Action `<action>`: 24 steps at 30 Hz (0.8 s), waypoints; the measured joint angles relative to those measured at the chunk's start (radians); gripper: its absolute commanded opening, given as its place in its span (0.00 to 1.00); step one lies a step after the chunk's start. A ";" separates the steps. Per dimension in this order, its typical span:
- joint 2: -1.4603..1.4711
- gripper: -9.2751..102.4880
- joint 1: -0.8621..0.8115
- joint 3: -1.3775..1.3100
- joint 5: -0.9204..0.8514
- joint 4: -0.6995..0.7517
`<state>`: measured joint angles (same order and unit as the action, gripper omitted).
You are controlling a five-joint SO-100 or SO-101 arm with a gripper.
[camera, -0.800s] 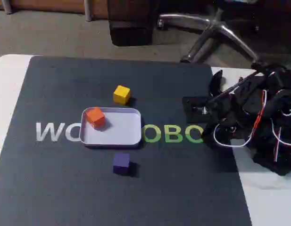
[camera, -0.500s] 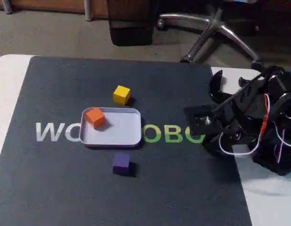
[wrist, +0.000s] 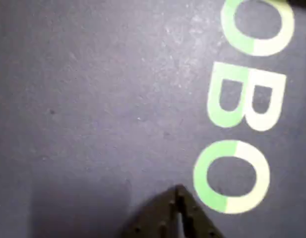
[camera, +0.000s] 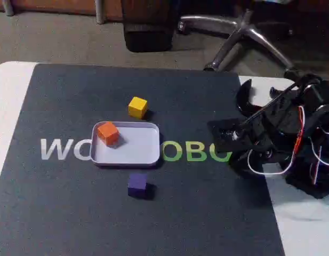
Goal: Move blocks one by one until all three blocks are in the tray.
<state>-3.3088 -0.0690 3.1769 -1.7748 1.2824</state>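
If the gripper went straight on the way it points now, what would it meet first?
Most likely the dark mat: in the wrist view the gripper faces bare mat beside the green letters, no block ahead. Depth is unclear.

An office or hobby desk, by the look of it: a white table (camera: pixel 7 85) carries a dark printed mat (camera: pixel 73 208) with large white and green letters (camera: pixel 196 152), which show close up in the wrist view as green-and-white letters (wrist: pixel 242 99). Behind the table stands the chrome star base of a swivel chair (camera: pixel 244 34) on grey carpet (camera: pixel 57 40), with a wooden skirting or furniture edge (camera: pixel 47 6) along the top
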 measured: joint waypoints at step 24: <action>0.002 0.03 -0.184 -0.186 -0.127 -0.032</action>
<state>-3.3073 -0.2531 2.9913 -1.9021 1.2502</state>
